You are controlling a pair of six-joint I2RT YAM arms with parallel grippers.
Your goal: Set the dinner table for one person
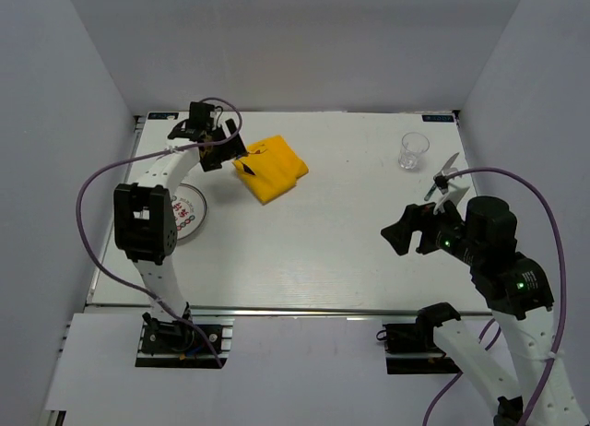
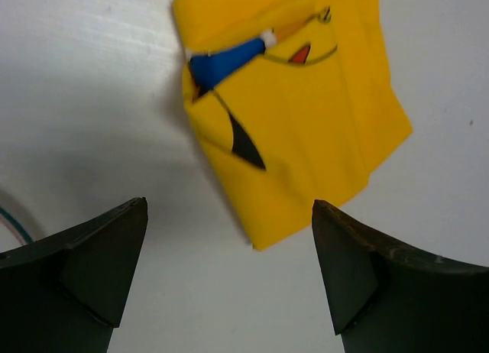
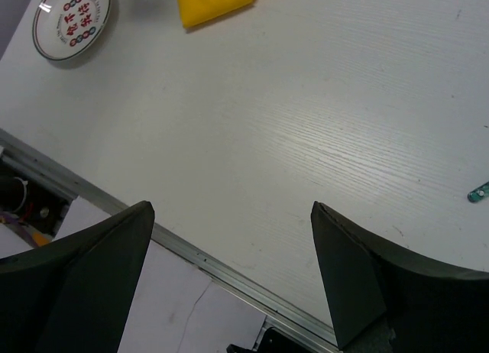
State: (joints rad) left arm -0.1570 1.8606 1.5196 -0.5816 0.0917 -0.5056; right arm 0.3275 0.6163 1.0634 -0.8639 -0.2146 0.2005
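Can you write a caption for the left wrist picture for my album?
Open left fingers point at a folded yellow cloth on the white table.

Just ahead of the left gripper (image 2: 229, 206), within the span of its parted jaws, a folded yellow cloth with black and blue print (image 2: 290, 124) is lying flat. Bare white grained tabletop (image 2: 92, 101) is flanking it. Ahead of the right gripper (image 3: 233, 208) the tabletop is lying open — a round white printed plate (image 3: 72, 21) is sitting far ahead, off to one side.

Folded yellow cloth (image 1: 274, 171) near a printed plate (image 1: 191, 216); clear glass (image 1: 413, 151) well apart.
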